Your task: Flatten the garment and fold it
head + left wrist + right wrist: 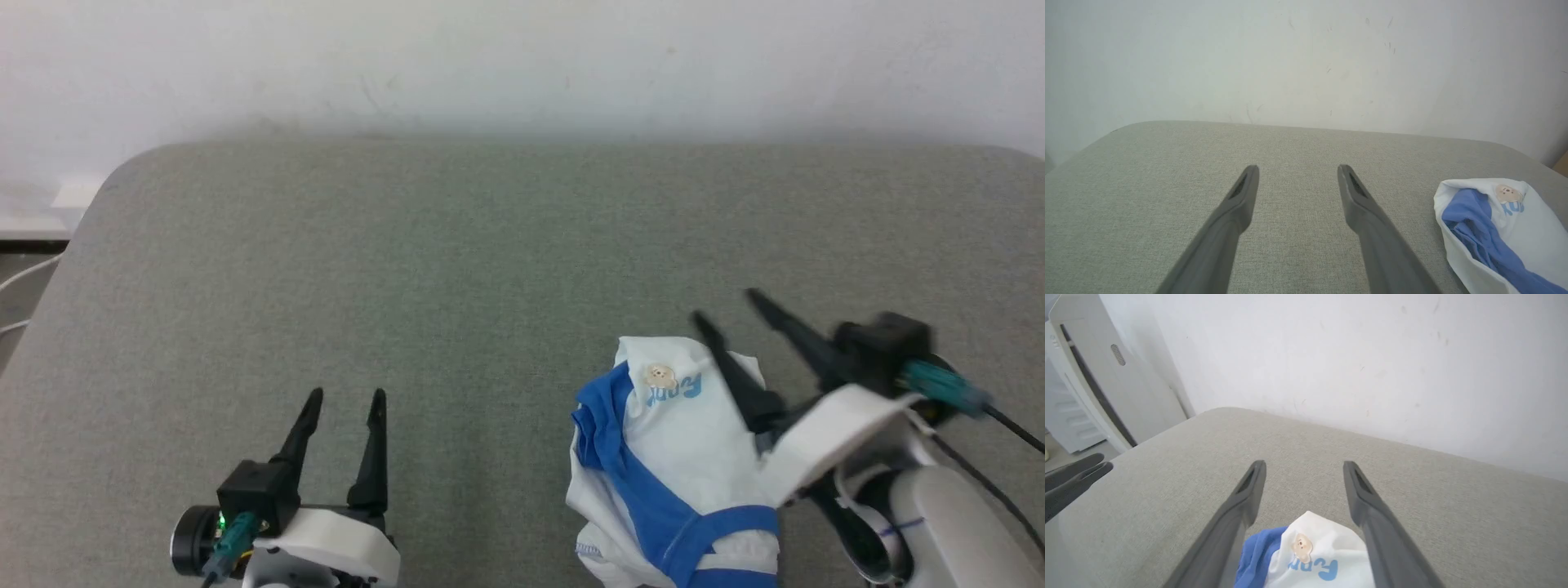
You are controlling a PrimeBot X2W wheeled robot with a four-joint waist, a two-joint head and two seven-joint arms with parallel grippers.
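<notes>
**Garment (686,457) bunched on the worktop**

One garment of soft white cloth with bright blue bands and a small bear print lies in a crumpled mound at the near right of the grey woven worktop (457,269). There are two pairs of dark tapered jaws, both spread. The right jaws are over the mound and the left jaws are well apart from it.

The garment (686,441) is soft cloth, a smooth matt knit, white with blue parts. The surface (457,261) under it is covered with grey-green woven fabric, matt and a little rough in its grain. The fingers (1237,216) of the left gripper (346,395) and of the right gripper (725,306) look like dark matt plastic. The wrist shell (326,539) behind the left gripper is smooth white plastic with a slight shine. The wall (522,65) is matt white paint with small scuffs.
</notes>
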